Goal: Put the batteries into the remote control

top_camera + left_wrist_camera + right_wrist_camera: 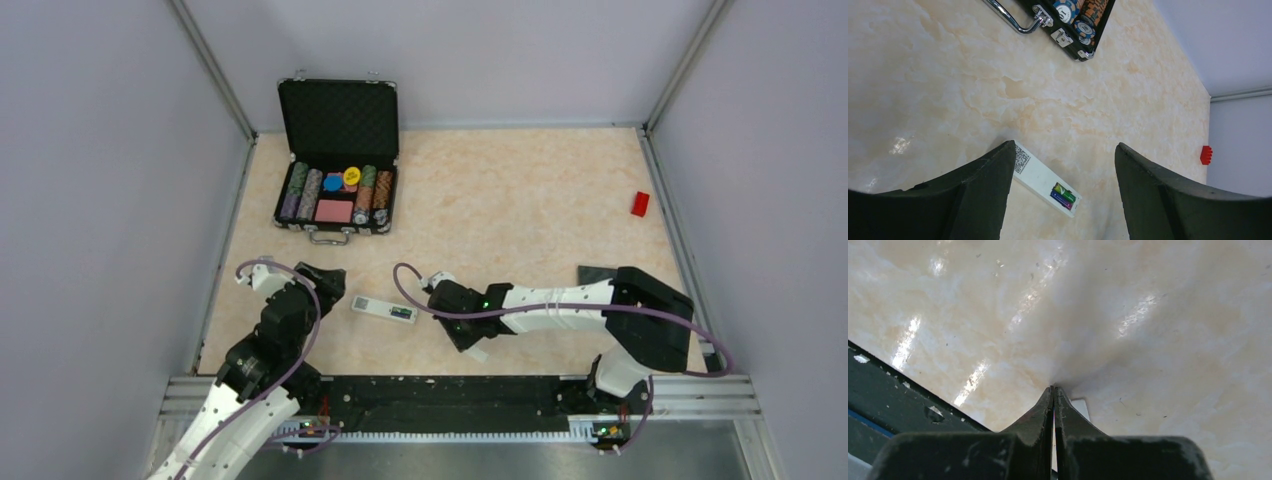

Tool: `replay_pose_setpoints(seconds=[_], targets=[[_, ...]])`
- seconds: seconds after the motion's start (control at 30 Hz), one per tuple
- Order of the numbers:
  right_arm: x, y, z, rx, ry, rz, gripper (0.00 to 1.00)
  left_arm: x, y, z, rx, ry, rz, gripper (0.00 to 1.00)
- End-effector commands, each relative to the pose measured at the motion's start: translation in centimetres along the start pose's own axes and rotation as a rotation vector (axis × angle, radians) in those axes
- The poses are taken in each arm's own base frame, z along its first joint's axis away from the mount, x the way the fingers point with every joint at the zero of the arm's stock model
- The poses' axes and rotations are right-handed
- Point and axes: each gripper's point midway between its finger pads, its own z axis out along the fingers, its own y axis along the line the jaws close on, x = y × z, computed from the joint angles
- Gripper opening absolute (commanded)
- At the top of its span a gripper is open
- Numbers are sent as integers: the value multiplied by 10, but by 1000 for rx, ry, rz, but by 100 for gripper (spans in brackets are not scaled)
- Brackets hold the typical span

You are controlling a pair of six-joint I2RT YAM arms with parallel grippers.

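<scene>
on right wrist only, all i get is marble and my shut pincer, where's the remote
Observer: The remote control lies flat on the table between the two arms, to the left of the right pincer.
Operator: batteries in it yet
Observer: Yes. The batteries, one green and one purple, sit side by side in the recess at one end of the remote control, with no cover over them.
</scene>
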Motion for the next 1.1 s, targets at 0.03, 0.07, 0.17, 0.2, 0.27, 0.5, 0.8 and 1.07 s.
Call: replay_pose_setpoints(seconds=[0.03, 0.07, 0.17, 0.2, 0.27, 0.5, 0.8, 1.07], targets=[[-29, -14, -6, 74, -94, 30, 0, -12, -10, -4, 25, -36, -35, 77], [-34, -13, -9, 71, -109, 40, 0, -12, -10, -4, 24, -37, -37, 77], [-44, -7, -26, 41, -139, 58, 6, -13, -10, -5, 24, -37, -36, 76], [-45, -5, -34, 30, -149, 61, 12, -13, -10, -5, 24, -37, -35, 77], [-44, -8, -47, 32, -155, 84, 34, -13, -8, -5, 21, -39, -35, 76], [6, -24, -54, 60, -9, 54, 54, -11, -7, -3, 25, -39, -45, 76], [38, -24, -44, 86, 98, -163, 58, -8, -9, -1, 31, -31, -48, 76], [46, -13, -27, 105, 135, -206, 56, -8, -8, 0, 26, -32, -48, 76]])
